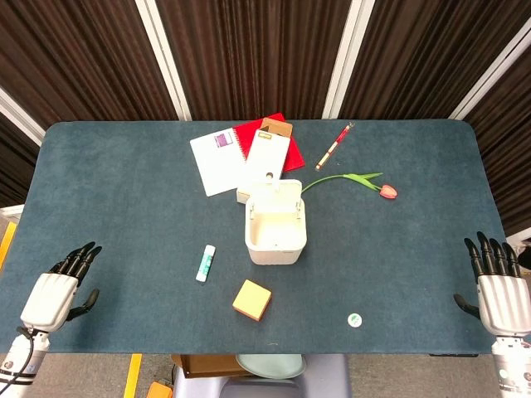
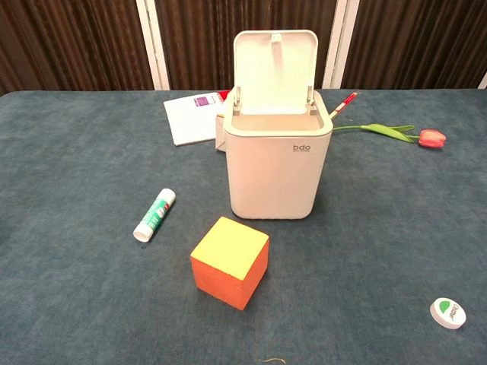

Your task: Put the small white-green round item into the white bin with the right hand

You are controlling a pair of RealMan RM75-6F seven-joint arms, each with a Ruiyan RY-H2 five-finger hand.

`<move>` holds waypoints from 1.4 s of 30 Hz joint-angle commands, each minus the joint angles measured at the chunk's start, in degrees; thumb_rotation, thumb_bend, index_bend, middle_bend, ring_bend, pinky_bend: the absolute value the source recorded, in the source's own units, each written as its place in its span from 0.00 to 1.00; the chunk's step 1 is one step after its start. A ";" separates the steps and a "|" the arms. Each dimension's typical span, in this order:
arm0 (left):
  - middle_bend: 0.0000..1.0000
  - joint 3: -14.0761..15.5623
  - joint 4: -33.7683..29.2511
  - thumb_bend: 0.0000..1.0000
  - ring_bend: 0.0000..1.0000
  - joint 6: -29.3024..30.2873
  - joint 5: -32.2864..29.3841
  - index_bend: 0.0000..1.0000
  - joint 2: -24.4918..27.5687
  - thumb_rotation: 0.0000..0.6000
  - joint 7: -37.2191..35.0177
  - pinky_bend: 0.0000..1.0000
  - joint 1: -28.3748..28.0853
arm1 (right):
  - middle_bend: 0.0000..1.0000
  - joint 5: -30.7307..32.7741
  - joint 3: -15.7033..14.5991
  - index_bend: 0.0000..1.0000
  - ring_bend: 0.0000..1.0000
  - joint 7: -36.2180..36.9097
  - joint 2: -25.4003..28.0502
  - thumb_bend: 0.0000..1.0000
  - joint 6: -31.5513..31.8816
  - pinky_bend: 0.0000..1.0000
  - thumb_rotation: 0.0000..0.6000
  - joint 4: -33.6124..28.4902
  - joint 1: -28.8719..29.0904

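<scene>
Hovering spread and empty at the tabletop (image 1: 124,215) edge, our right hand (image 1: 496,286) sits near the white-green round item (image 1: 354,318); white bin (image 1: 275,222) lid stands open.

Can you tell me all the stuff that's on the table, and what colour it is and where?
bin: one, white, lid open, table middle
small round item: one, white and green, near edge, toward the right hand
block: one, yellow top, orange sides, in front of the bin
glue stick: one, white and green, left of the bin
tulip: one, pink with green stem, right of the bin
pen: one, red, far side
notebooks: a white one and a red one, with a white box on top, stacked behind the bin
table: one, dark blue-green
left hand: one, black fingers, open, near left edge
right hand: one, black fingers, open, near right edge
</scene>
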 commanded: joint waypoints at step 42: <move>0.07 0.38 -2.58 0.42 0.12 2.89 -0.40 0.02 1.49 1.00 2.28 0.36 2.67 | 0.67 -13.97 -6.69 0.37 0.78 11.71 7.38 0.05 -16.92 0.84 1.00 -6.12 11.10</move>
